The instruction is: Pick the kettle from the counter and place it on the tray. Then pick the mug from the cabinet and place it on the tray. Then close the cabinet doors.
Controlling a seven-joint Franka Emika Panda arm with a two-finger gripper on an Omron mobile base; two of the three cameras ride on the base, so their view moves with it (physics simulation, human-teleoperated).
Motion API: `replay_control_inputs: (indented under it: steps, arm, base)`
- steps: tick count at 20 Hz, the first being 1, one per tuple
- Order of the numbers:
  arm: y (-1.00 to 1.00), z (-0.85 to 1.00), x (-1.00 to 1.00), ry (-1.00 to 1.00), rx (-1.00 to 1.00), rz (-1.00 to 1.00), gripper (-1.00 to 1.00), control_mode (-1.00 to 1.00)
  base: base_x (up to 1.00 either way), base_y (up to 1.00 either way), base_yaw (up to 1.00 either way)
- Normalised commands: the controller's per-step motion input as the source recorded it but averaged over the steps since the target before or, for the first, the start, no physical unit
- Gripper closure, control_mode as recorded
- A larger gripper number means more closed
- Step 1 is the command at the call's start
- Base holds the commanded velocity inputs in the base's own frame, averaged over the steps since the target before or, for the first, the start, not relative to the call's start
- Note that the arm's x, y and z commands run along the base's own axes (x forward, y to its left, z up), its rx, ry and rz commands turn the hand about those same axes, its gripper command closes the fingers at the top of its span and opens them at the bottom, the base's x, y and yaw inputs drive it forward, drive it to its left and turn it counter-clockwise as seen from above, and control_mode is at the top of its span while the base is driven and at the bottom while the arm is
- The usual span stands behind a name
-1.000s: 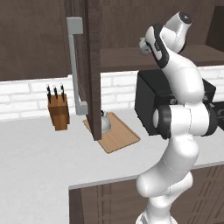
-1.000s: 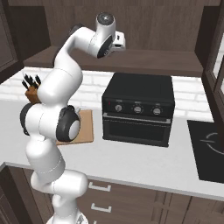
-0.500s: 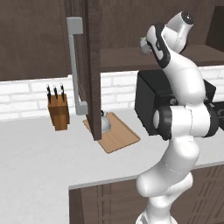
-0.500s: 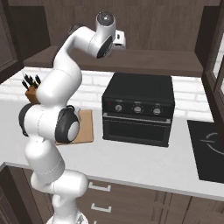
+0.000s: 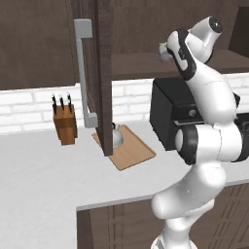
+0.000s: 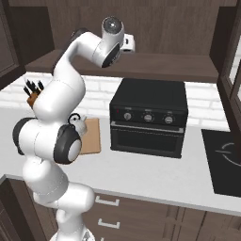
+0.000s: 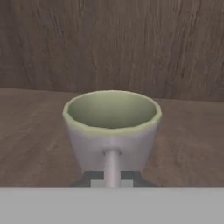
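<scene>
The mug [image 7: 112,129] is held upright over the cabinet's [image 6: 155,66] inner shelf, its pale green inside open to the hand view and its side handle turned straight toward the camera at 6 o'clock. The gripper [image 7: 112,177] has its two dark finger tips closed narrowly on that handle, one at each side of it; the jaws are nearly shut, with the handle between them. In the right base view the hand reaches the shelf at about 12 o'clock of the black oven [image 6: 148,123], well above it.

The shelf is dark brown wood with a visible grain, and the cabinet's back wall behind the mug is the same wood.

The kettle [image 5: 116,136] sits on the tray [image 5: 130,151], toward the board's far left corner. An open cabinet door [image 5: 103,73] with a long grey bar handle [image 5: 83,73] hangs in front of the kettle in the left base view and covers part of it. The tray lies flat on the counter [image 5: 44,180], just beside the oven at its 9 o'clock.

A wooden knife block [image 5: 64,125] stands at the tray's 9 o'clock, near the white brick backsplash [image 5: 24,109]. A dark hob [image 6: 225,162] is set in the counter at 3 o'clock of the oven. The worktop is light grey-white, with dark brown fronts below.
</scene>
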Motion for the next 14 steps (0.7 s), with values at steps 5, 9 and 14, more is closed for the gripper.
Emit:
replay_control_inputs:
  steps: [5,9,14]
  arm:
    - [0.02,0.00,-0.91,-0.08,0.00,0.04,1.00,-1.00]
    - [0.09,0.00,-1.00,0.00,0.00,0.20,1.00,-1.00]
    - [0.42,-0.05,-0.90,0.04,0.00,0.36,1.00,-1.00]
  base:
    - [0.00,0.00,0.00]
    - [0.00,0.00,0.00]
    - [0.00,0.00,0.00]
